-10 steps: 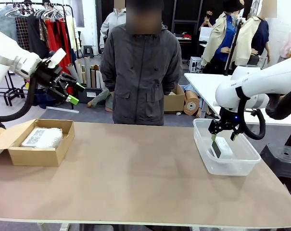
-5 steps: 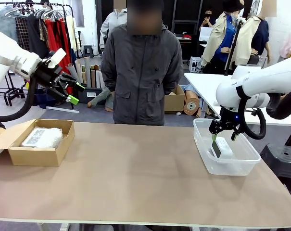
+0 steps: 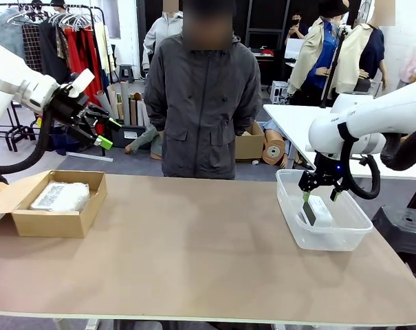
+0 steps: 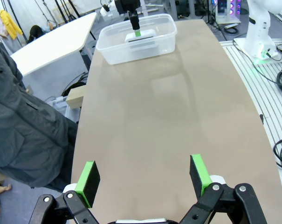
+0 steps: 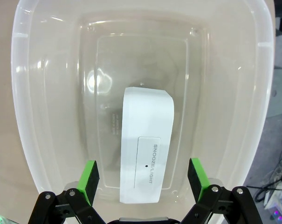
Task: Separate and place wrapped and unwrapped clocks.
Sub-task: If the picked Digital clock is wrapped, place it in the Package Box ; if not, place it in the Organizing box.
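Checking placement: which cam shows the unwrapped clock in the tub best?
Right wrist view: the unwrapped clock lies flat on the tub floor, print readable. Front view shows it small, partly behind the right pincer; left wrist view, a distant sliver.

You are looking at a robot test bay set up inside a garment studio or stockroom. Behind the bench [image 3: 194, 247] stands a clothes rack [image 3: 56, 27] hung with shirts and jackets, with rolls of paper or fabric [image 3: 125, 103] leaning beside it, cardboard boxes [image 3: 249, 146] on the floor, and a white worktable [image 3: 297, 120] nearby.
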Robot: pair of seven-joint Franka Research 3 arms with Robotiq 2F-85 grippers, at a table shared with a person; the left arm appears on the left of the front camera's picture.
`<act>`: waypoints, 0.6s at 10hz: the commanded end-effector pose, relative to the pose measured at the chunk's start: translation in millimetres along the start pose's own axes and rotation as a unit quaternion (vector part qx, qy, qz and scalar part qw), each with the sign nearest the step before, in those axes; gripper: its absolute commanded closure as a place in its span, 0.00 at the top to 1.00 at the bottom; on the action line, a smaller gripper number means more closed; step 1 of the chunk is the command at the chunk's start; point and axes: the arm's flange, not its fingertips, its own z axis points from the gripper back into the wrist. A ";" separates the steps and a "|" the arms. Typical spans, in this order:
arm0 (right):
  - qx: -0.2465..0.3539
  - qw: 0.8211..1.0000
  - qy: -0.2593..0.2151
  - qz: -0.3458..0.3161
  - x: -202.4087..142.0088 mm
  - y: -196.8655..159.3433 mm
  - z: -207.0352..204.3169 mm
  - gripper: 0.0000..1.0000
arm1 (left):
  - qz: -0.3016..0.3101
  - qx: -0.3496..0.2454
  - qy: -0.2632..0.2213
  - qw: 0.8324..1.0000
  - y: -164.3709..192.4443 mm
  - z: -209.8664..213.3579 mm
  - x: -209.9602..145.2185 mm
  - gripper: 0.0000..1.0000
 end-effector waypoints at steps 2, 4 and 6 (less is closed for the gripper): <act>0.000 1.000 -0.004 -0.002 0.8 -0.2 1.4 1.00 | -0.002 0.005 0.000 1.000 -4.3 0.1 0.8 1.00; 0.007 1.000 -0.003 0.026 -5.1 2.9 13.3 1.00 | -0.002 0.005 0.000 1.000 -4.3 0.1 0.8 1.00; 0.001 0.998 -0.013 0.065 -11.9 7.1 38.1 1.00 | -0.002 0.005 0.000 1.000 -4.3 0.1 0.8 1.00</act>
